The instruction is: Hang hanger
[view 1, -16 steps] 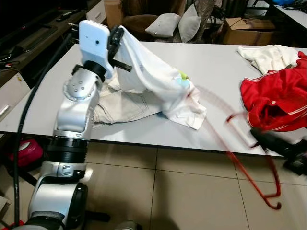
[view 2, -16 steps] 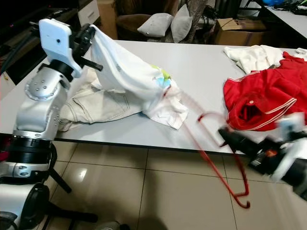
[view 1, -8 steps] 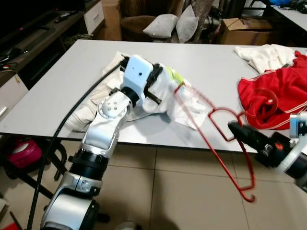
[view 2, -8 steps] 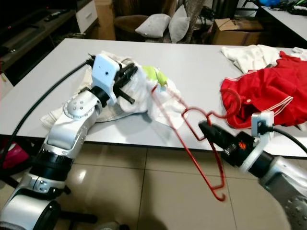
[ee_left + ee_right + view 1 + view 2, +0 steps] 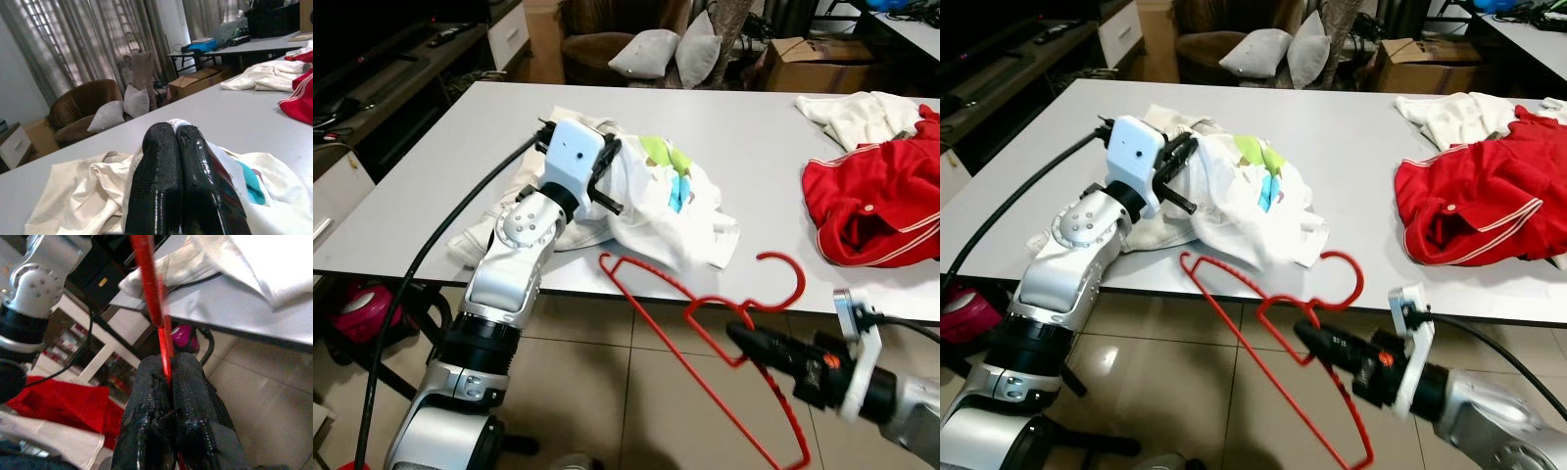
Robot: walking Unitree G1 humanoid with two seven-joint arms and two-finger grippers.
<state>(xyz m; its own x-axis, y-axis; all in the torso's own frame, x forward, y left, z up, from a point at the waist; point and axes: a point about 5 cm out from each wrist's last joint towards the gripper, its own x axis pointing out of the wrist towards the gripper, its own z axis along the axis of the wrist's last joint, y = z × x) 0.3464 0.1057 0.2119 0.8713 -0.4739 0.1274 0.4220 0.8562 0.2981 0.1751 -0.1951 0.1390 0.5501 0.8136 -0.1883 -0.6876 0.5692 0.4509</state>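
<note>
A red wire hanger (image 5: 797, 284) hangs in the air in front of the table's near edge, apart from the clothes. My right gripper (image 5: 740, 340) is shut on its wire below the hook, and the right wrist view shows the fingers (image 5: 146, 396) pinching the red wire (image 5: 149, 293). A white shirt (image 5: 671, 211) with a green and blue print lies bunched on the grey table (image 5: 431, 186). My left gripper (image 5: 607, 191) rests on the shirt's left side, fingers (image 5: 156, 171) pressed together with white cloth at their tips.
Beige trousers (image 5: 484, 235) lie under the shirt at the table's left. A red garment (image 5: 871, 201) and a white one (image 5: 857, 113) lie at the right. Behind the table are an armchair with cushions (image 5: 651, 49) and a cardboard box (image 5: 803, 59). Tiled floor lies below.
The left arm has lowered the white shirt onto the table. The hanger has come out of the shirt and moved toward me, past the table edge, with the right gripper drawing back and down.
</note>
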